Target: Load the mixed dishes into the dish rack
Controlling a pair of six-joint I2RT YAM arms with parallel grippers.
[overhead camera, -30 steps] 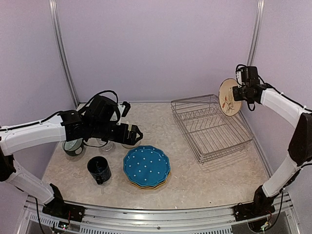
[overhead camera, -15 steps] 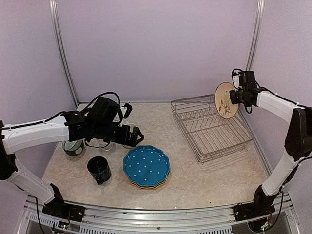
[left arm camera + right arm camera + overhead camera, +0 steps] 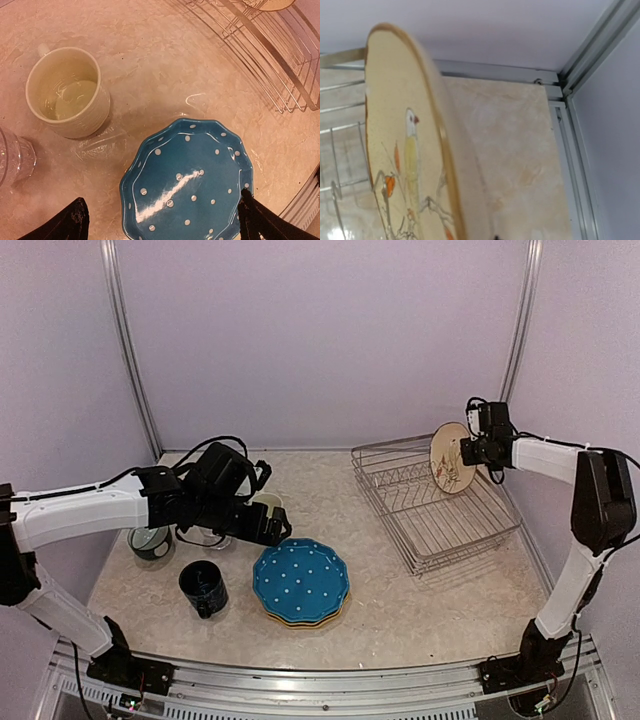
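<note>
Plate upright in right tool

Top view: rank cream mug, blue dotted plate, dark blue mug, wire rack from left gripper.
From left gripper:
1. Cream mug, just behind.
2. Blue dotted scalloped plate, in front.
3. Dark blue mug, front left.
4. Silver wire rack, far right.

clear glass cut by left edge, yellow plate mostly under blue plate
</note>
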